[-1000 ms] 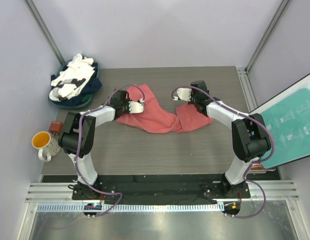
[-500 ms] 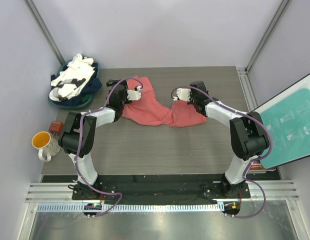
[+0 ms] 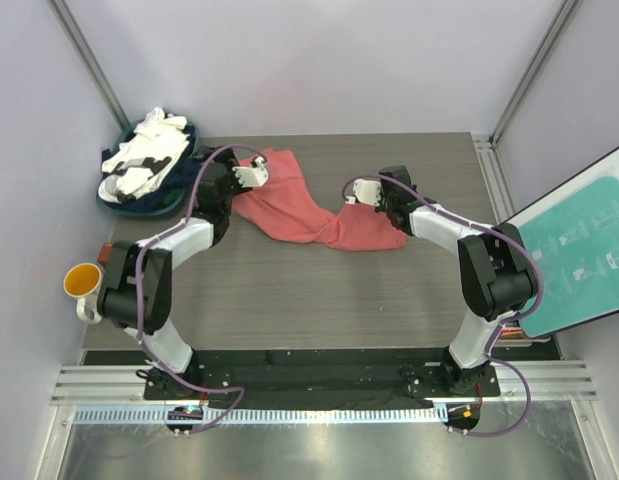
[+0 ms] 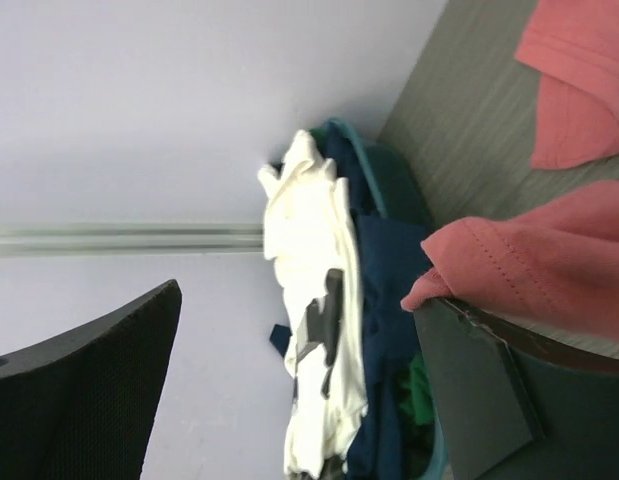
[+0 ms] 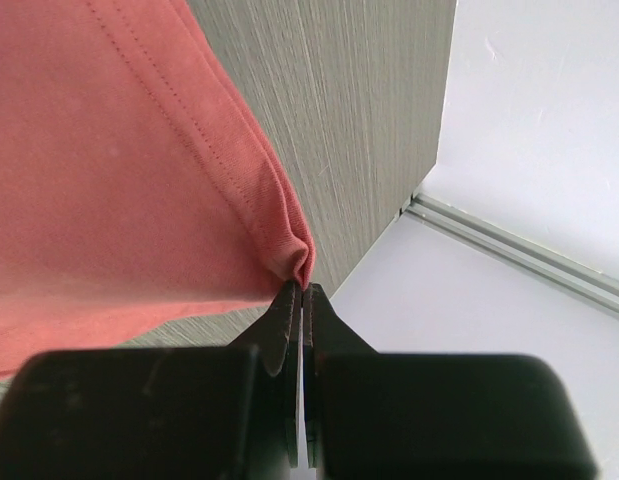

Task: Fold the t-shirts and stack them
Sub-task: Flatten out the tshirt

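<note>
Red t-shirt point(image 3: 309, 212): crumpled in a band across the far half of the table, from 11 to 1 o'clock of its middle; not folded.
Right gripper point(image 3: 361, 190): at the shirt's 1 o'clock end, jaws closed on a pinch of the hem.
Left gripper point(image 3: 251, 175): at the 11 o'clock end, jaws spread wide; a fold of red cloth draped over one finger point(image 4: 474, 385), not clamped.
Pile of white and navy t-shirts point(image 3: 149, 160): heaped in a teal basket point(image 3: 111, 205) at 10 o'clock, in the table's far left corner.
Table point(image 3: 319, 290): grey wood grain, bare over most of the near half.
Mug point(image 3: 84, 285): white with an orange lining, at 9 o'clock, on the table's left edge.
Board point(image 3: 579, 250): teal with white print, leaning at 3 o'clock beyond the right edge.
Rail point(image 3: 319, 385): metal, along 6 o'clock, under the arm bases.
Walls point(image 3: 309, 60): plain pale lilac on three sides, metal posts in the far corners.
</note>
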Controlling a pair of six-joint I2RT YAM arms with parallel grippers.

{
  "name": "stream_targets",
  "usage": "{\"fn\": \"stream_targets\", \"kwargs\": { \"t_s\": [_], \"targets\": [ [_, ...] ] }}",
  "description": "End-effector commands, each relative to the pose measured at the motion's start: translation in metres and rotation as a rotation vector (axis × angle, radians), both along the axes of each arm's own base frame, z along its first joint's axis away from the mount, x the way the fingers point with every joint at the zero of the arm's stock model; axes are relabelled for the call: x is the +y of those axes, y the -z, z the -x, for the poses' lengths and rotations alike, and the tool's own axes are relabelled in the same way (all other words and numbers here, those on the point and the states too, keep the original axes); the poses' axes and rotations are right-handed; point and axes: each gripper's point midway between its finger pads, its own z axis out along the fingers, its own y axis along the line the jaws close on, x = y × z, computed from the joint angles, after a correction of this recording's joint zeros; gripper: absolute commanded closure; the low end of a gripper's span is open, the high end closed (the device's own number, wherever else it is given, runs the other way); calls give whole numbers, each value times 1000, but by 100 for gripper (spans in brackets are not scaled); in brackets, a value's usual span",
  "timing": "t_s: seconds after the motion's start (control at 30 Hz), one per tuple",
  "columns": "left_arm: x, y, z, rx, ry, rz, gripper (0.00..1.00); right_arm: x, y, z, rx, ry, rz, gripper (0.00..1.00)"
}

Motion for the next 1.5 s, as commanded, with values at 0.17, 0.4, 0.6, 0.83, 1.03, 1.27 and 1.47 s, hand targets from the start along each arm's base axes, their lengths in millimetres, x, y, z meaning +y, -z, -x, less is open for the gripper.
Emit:
{"fn": "stream_targets", "kwargs": {
  "t_s": [0.17,0.4,0.6,0.83,1.03,1.27,1.47],
  "targets": [
    [-50,28,84,217,475,-44,14,-1,-18,-3,-60,33,-28,99],
    [-61,39,120,462,544,60,41,1,-17,-4,-56,27,-23,99],
    [-61,2,122,602,592,176,72,2,-18,-8,-64,40,-30,99],
    [-44,33,175,845,749,-9,87,-1,-14,-1,-52,43,-29,99],
    [-37,96,192,864,802,-123,59,0,-12,-3,-55,54,-40,99],
    [-33,135,162,867,716,-82,59,-1,-13,-2,-54,57,-41,99],
    [-28,148,127,824,629,-79,61,2,-10,-3,-47,55,-43,99]
  ]
}}
